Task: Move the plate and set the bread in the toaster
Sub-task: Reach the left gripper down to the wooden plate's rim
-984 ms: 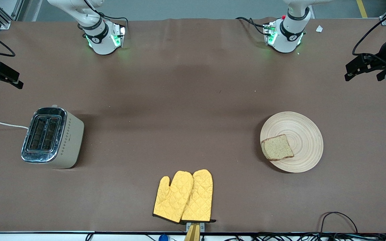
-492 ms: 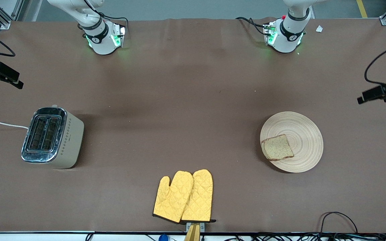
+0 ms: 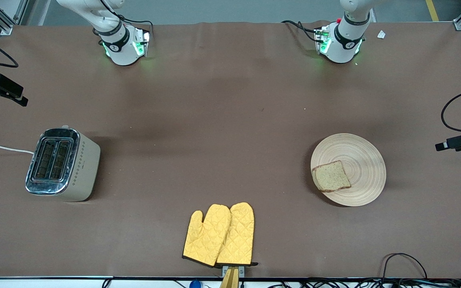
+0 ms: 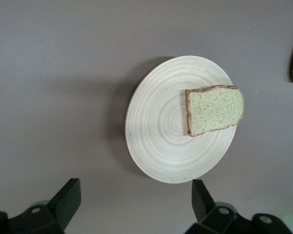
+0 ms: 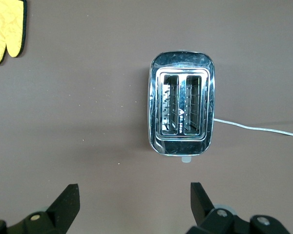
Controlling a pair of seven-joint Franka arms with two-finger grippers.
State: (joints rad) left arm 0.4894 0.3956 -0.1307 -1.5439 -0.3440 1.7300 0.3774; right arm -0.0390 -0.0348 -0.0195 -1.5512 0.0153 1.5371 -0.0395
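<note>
The light wooden plate lies toward the left arm's end of the table, with the brown bread on its edge toward the toaster. Both show in the left wrist view, the plate and the bread. My left gripper hangs open and empty above the table's end beside the plate; it also shows in its wrist view. The cream toaster stands toward the right arm's end, slots empty. My right gripper waits open and empty high beside the toaster.
A pair of yellow oven mitts lies near the table's front edge, between toaster and plate. The toaster's white cord runs off the table's end. Cables lie along the front edge.
My left gripper has swung along the left arm's end of the table to a spot beside the plate. The right arm, plate, bread and toaster have not moved.
</note>
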